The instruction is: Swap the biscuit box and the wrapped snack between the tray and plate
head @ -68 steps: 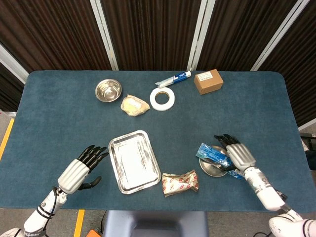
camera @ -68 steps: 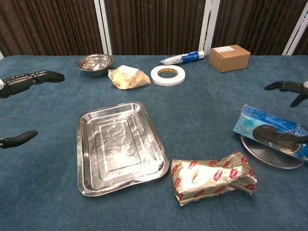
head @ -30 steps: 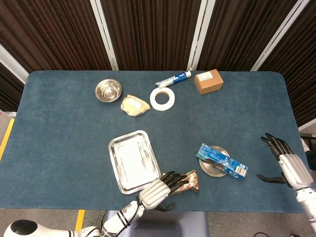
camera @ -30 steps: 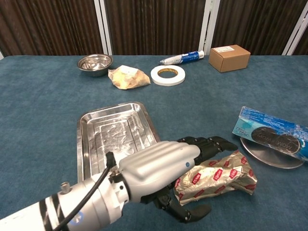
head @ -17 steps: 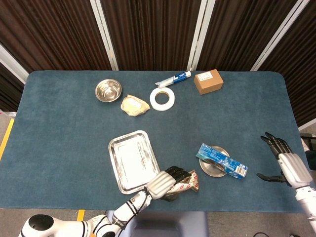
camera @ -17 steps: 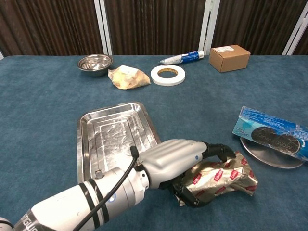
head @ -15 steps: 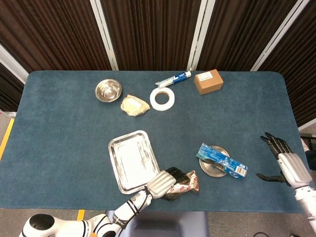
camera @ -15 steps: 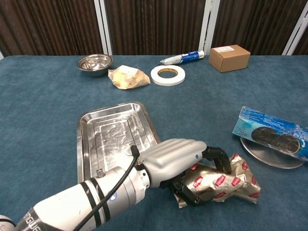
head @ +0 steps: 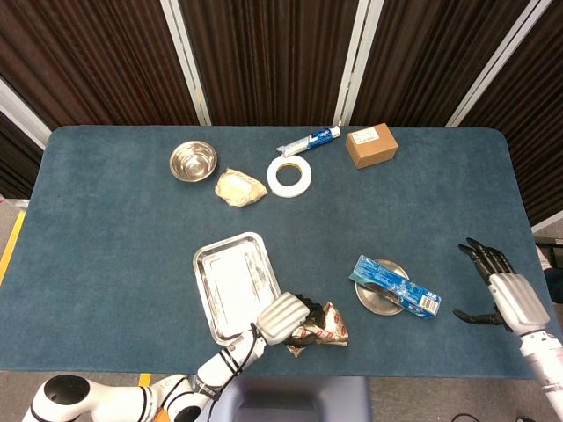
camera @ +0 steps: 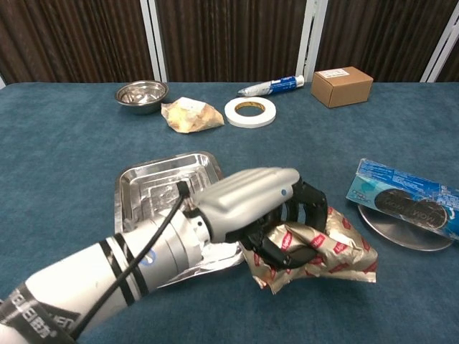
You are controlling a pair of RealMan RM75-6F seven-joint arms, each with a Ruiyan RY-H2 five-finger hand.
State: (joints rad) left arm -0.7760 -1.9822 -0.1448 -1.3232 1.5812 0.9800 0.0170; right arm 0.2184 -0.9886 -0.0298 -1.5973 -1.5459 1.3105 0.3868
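My left hand [head: 283, 318] [camera: 251, 201] grips the gold wrapped snack [head: 323, 323] [camera: 333, 251] by its left end, fingers curled around it, just right of the steel tray [head: 224, 281] [camera: 150, 193]. The snack tilts, its gripped end raised off the cloth. The tray holds nothing. The blue biscuit box [head: 396, 286] [camera: 405, 197] lies across the small round plate [head: 374, 304] [camera: 405, 235] at the right. My right hand [head: 508, 297] hovers open near the table's right edge, well clear of the box, and shows only in the head view.
Along the far side sit a steel bowl [head: 193, 160] [camera: 141, 93], a crumpled yellowish bag [head: 239, 186] [camera: 190, 115], a white tape roll [head: 289, 175] [camera: 250, 111], a blue-and-white tube [head: 310, 141] [camera: 272, 86] and a cardboard box [head: 370, 145] [camera: 341, 86].
My left hand came in from the left, closed around the wrapped snack and raised its end, shifting it slightly toward the tray. My right hand drew back from the plate to the right edge.
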